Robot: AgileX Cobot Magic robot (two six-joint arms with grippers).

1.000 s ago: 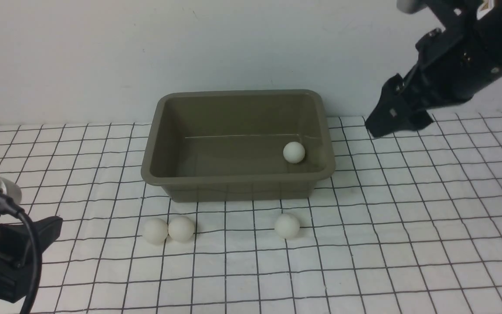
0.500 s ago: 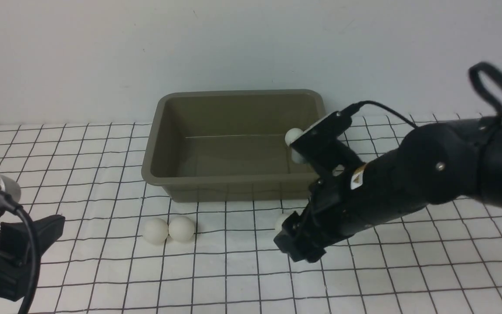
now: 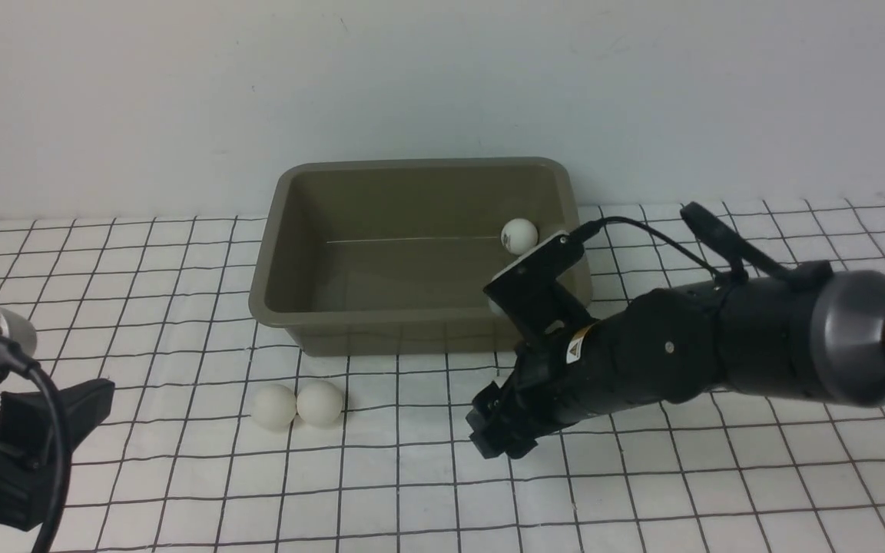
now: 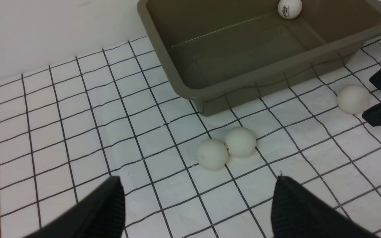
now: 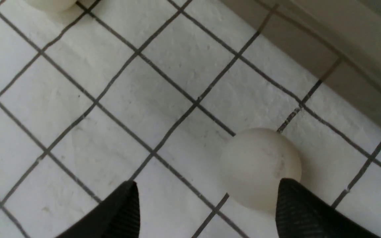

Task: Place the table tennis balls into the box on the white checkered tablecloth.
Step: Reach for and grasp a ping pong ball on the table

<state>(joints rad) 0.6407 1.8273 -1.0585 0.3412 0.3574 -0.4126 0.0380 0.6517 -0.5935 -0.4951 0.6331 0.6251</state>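
- White checkered tablecloth [image 3: 719, 476] covers the counter from edge to edge. It has a thin black grid and is slightly wrinkled.
- Olive-brown box [image 3: 412, 316] sits on the cloth at the back edge of the counter, about midway along it and close to the pale wall [image 3: 412, 77].
- First ball [image 3: 519, 235] lies inside the box, in its back right corner. Its dark printed mark is visible.
- Second ball [image 3: 273, 405] and third ball [image 3: 320, 402] rest on the cloth and touch each other. They are just in front of the box's front wall, toward its left end.
- Fourth ball [image 4: 353, 99] rests on the cloth just in front of the box's front right corner. In the front view the right arm [image 3: 719, 353] hides it.
- Right arm reaches in from the right edge of the counter and passes in front of the box's right end.
- Right end effector [image 5: 207, 198] is low over the cloth with jaws spread wide, gripping nothing. The fourth ball lies between the fingers [image 5: 309, 215] near their tips, off-centre and close against one of them. Whether it touches that finger cannot be told.
- Left end effector [image 4: 197, 185] is near the front left corner of the counter, above the cloth. Its jaws are wide apart and empty. The second and third balls lie ahead of it, apart from both fingers.
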